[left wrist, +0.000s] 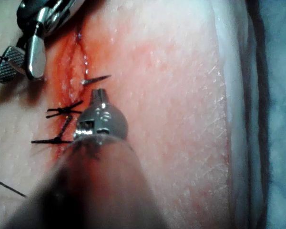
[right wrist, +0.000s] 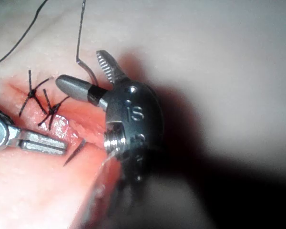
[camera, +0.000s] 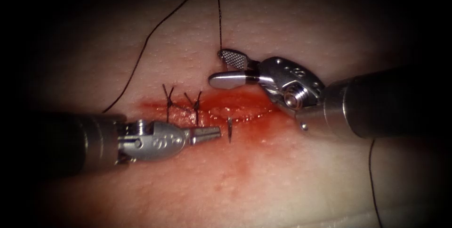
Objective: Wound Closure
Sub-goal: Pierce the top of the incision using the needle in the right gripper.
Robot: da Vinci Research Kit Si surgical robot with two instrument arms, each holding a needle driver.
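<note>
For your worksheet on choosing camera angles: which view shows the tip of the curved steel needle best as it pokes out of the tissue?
The endoscope view: the curved steel needle's tip stands out of the tissue on the near side of the cut, just off the left claw, which holds nothing. The left wrist view shows it as a short sliver; the right wrist view shows it slanted beside that claw.

The endoscope looks down from above and in front at the cut [camera: 212, 110], while each wrist camera peers along its own shaft from very close, sharing that cut.
</note>
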